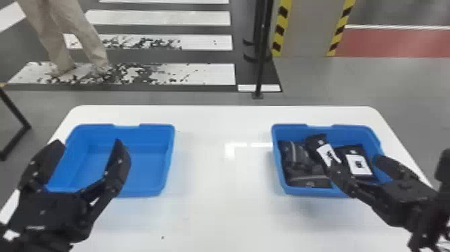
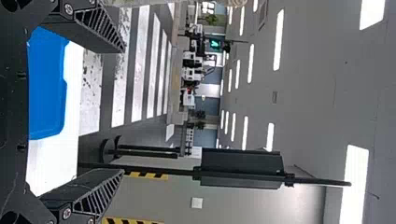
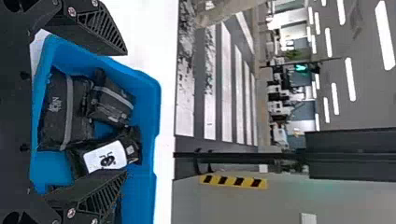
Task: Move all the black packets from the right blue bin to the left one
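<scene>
My left gripper (image 1: pixel 89 150) stands open over the left blue bin (image 1: pixel 147 192), which holds no packets. In the left wrist view the left gripper (image 2: pixel 123 112) has its fingers wide apart, the left bin (image 2: pixel 46 88) beyond. At the right blue bin (image 1: pixel 278 167), my right gripper (image 1: pixel 356 164) is open over the right half. Inside lie several black packets; one with a white label (image 1: pixel 323 147) leans across the middle, another labelled packet (image 1: pixel 358 162) lies between the fingers. The right wrist view shows the open right gripper (image 3: pixel 126 112) and a labelled packet (image 3: pixel 105 156) beside dark packets (image 3: pixel 65 112).
Both bins stand on a white table (image 1: pixel 221 174), with a wide stretch of tabletop between them. Behind the table are a black post (image 1: pixel 263 50) and a pillar with yellow-black stripes (image 1: pixel 306 26). A dark frame (image 1: pixel 16 114) stands off to the left.
</scene>
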`<act>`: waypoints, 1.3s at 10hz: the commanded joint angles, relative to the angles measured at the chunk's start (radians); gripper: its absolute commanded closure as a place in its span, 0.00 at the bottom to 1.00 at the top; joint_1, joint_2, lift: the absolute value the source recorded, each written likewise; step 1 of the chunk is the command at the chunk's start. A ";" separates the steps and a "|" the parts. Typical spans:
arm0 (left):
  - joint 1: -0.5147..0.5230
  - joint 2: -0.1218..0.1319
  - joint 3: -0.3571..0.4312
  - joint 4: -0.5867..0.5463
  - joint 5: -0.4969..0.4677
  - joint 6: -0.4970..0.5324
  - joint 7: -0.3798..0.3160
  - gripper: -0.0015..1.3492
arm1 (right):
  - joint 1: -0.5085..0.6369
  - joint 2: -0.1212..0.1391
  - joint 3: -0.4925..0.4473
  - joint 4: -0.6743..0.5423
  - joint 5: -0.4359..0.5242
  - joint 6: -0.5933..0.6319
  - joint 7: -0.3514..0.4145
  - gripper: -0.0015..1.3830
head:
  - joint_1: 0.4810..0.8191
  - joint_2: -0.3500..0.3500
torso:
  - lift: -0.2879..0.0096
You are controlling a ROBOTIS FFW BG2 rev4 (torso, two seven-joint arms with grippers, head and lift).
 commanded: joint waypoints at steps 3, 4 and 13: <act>-0.003 0.002 -0.007 0.002 0.000 0.006 0.000 0.09 | -0.214 -0.027 0.056 0.142 0.067 0.276 0.037 0.09 | 0.63 0.47 | 0.50; -0.008 0.004 -0.009 0.002 0.000 0.006 0.000 0.09 | -0.265 -0.037 0.076 0.193 0.069 0.328 0.042 0.09 | 0.63 0.47 | 0.50; -0.013 0.004 -0.013 0.010 0.000 -0.001 0.000 0.09 | -0.503 -0.070 0.157 0.458 0.079 0.472 0.040 0.09 | 0.63 0.47 | 0.50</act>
